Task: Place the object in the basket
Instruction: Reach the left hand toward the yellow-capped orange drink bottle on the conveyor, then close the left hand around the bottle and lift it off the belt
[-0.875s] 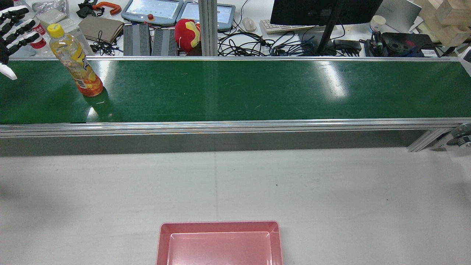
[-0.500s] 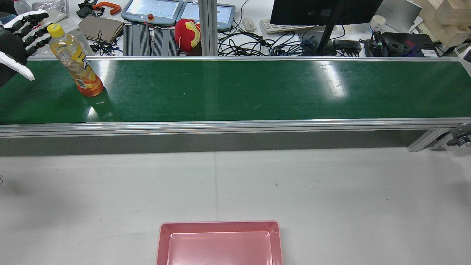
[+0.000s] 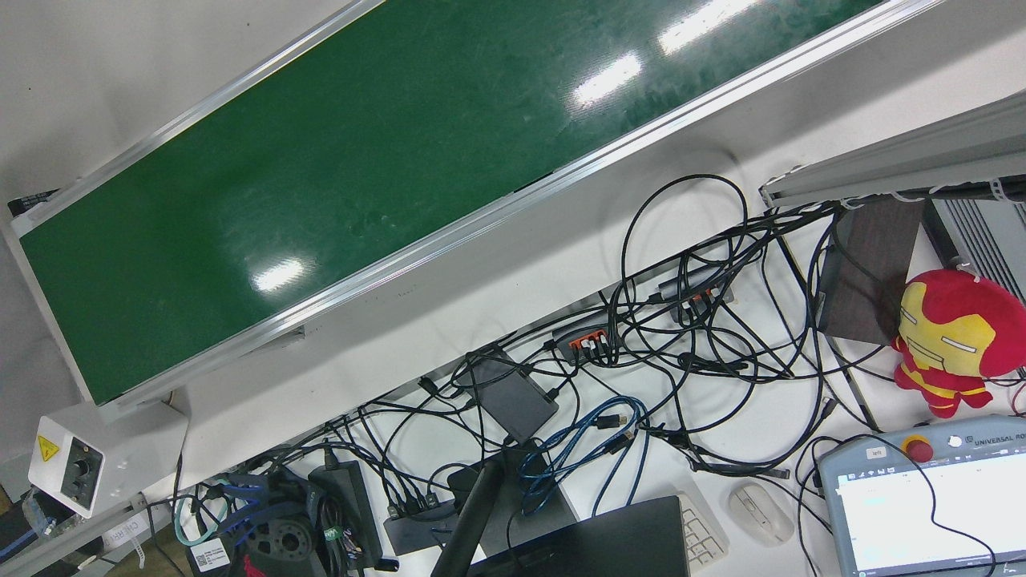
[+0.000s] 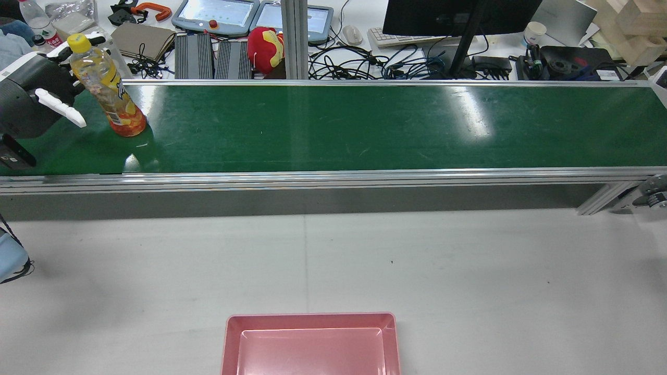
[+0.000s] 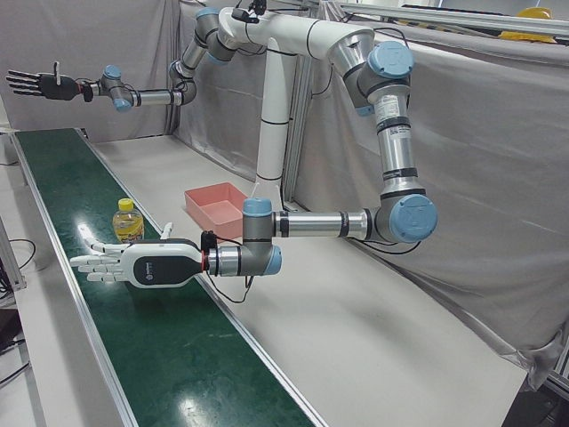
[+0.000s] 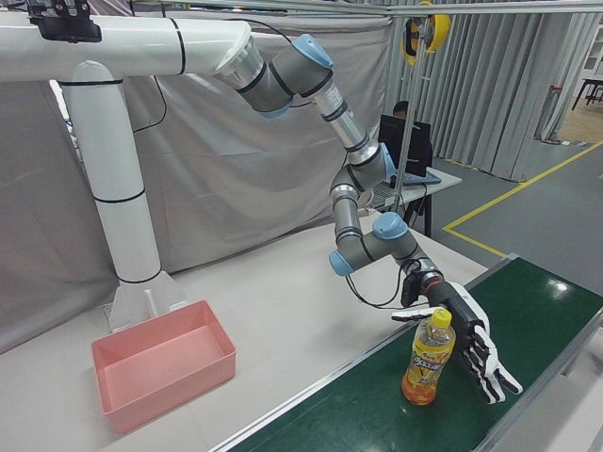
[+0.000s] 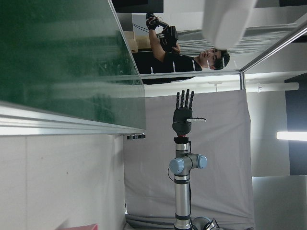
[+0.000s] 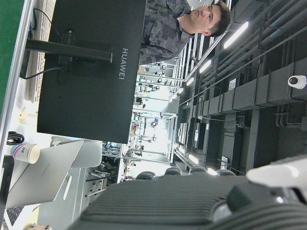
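A bottle of orange drink with a yellow cap (image 4: 107,88) stands upright at the left end of the green conveyor belt (image 4: 333,125). It also shows in the left-front view (image 5: 129,222) and the right-front view (image 6: 426,358). My left hand (image 4: 39,96) is open with its fingers spread, just left of the bottle at neck height; its fingers (image 6: 485,358) reach past the bottle's far side. I cannot tell if they touch. The pink basket (image 4: 311,319) sits empty on the grey table at the near edge. My right hand (image 5: 36,84) is open, raised high at the belt's far end.
Behind the belt stand a monitor (image 4: 458,15), teach pendants (image 4: 216,15), a red plush toy (image 4: 266,47) and tangled cables (image 4: 365,62). An aluminium rail (image 4: 333,179) edges the belt. The grey table (image 4: 469,271) lies between belt and basket.
My left hand has moved right along the belt, from the view's left edge up to the bottle. The bottle and the basket have not moved.
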You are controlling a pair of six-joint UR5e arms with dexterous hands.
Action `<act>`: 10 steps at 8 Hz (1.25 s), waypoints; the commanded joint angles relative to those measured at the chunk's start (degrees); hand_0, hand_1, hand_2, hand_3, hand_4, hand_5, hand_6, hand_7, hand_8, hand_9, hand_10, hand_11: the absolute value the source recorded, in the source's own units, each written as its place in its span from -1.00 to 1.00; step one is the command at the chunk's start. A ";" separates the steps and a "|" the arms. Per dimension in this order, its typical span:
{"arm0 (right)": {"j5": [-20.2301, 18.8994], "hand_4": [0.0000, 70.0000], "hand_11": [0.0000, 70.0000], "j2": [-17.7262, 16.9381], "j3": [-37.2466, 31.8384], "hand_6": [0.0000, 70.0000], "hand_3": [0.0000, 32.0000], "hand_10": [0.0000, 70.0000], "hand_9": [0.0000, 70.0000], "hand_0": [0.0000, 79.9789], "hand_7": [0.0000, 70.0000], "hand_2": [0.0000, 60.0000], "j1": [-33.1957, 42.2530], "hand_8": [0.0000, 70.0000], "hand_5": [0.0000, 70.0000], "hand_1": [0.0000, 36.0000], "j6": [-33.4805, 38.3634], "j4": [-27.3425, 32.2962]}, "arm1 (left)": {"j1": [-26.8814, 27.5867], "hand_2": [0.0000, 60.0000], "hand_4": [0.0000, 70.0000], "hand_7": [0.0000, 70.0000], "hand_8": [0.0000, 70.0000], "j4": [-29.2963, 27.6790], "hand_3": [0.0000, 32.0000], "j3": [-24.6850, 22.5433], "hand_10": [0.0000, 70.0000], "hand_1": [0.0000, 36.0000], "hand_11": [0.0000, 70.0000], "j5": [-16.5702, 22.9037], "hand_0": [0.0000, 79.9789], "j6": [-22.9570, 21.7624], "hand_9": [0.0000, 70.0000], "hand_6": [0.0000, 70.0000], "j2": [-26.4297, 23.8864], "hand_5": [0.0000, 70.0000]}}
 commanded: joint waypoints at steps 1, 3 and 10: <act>0.00 -1.00 -1.00 0.00 0.00 -1.00 -1.00 -1.00 -1.00 -1.00 -1.00 -1.00 0.00 -1.00 -1.00 -1.00 0.00 0.00 | 2.38 -1.00 -0.78 -1.00 -0.81 3.68 -0.95 0.36 -0.87 -0.64 -0.75 -0.23 1.00 0.03 -0.77 -1.00 -4.98 -0.27; 0.00 -1.00 -1.00 0.00 0.00 -1.00 -1.00 -1.00 -1.00 -1.00 -1.00 -1.00 0.00 -1.00 -1.00 -1.00 0.00 0.00 | 2.30 -1.00 -0.74 -1.00 -0.75 5.26 -1.00 -0.34 -0.83 -0.59 -0.68 -0.32 1.00 -0.32 -0.69 -1.00 -5.70 -0.14; -0.09 -1.00 -1.00 0.00 0.00 -1.00 -1.00 -1.00 -1.00 -1.00 -1.00 -1.00 0.00 -1.00 -1.00 -1.00 0.00 0.00 | 5.52 1.00 1.00 1.00 1.00 18.76 -1.00 -10.13 0.63 1.00 1.00 -0.06 1.00 -0.15 1.00 1.00 -9.73 1.00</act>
